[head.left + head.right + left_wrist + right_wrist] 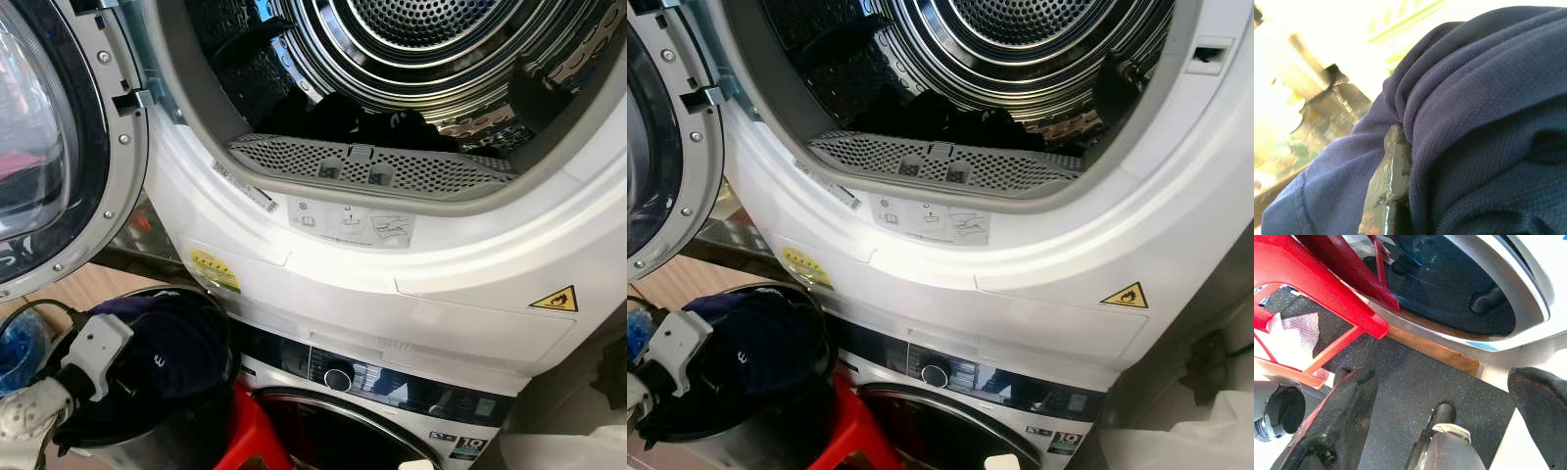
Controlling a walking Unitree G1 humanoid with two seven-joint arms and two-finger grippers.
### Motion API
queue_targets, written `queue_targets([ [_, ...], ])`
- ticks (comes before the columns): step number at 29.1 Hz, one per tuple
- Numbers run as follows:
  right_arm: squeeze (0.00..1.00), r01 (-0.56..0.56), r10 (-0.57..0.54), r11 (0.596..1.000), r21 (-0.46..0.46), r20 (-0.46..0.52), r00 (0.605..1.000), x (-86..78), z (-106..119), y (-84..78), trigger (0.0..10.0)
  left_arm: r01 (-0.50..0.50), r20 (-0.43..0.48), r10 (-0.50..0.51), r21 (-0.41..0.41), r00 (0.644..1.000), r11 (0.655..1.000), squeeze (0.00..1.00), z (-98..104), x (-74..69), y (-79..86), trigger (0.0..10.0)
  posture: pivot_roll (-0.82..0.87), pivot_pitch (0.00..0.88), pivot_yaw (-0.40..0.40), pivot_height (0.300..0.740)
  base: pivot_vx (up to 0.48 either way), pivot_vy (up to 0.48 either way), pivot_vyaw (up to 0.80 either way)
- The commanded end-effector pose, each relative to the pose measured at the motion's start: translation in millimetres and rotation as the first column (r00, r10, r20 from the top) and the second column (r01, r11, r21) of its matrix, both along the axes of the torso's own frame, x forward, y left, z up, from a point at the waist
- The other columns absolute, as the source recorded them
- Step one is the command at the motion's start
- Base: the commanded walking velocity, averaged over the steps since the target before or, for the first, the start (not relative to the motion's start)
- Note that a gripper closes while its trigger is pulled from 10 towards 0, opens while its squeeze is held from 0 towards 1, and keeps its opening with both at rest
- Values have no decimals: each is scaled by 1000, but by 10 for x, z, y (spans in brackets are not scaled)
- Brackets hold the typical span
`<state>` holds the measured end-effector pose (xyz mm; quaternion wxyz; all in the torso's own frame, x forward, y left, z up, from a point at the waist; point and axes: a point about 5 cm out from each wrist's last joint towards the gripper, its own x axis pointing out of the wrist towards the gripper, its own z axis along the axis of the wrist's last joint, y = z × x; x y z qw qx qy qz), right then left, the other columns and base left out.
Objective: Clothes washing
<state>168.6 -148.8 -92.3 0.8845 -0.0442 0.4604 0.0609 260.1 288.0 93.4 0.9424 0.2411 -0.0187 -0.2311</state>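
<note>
A navy garment [171, 338] is bunched at the lower left, over a round metal bin [137, 452]. My left gripper [1400, 144] is buried in this cloth; one black finger [1388, 191] shows with the folds wrapped tightly round it. The white wrist [93, 352] of that arm sits just left of the bundle. Above stands the dryer, its drum [411, 39] open, with dark clothes [362, 117] lying inside behind the lint filter [372, 166]. My right gripper [1447, 377] hangs low over the speckled floor, open and holding nothing.
The dryer door [49, 147] is swung open at the left. Below the dryer sits a washer with its control dial [338, 378] and shut round door [333, 431]. A red stool [245, 431] stands between bin and washer. A white bag [1205, 431] lies at the right.
</note>
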Motion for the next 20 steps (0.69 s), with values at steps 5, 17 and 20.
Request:
queue_targets([
  [5,0,1,-1,1000,9,-13,1000,-70,-28,24,10000,197,58,-195,-31,979,980,0,173,-253,-308,0,21,20,117,740,0,0,0],
  [17,0,-30,30,1000,-2,-27,999,-79,-35,7,10000,481,-27,-487,-109,873,870,0,744,-422,-824,0,67,25,99,740,0,0,0],
  [20,0,-28,28,1000,2,-24,999,-66,-29,15,10000,541,-89,-556,-148,826,828,0,805,-436,-922,0,66,23,99,740,0,0,0],
])
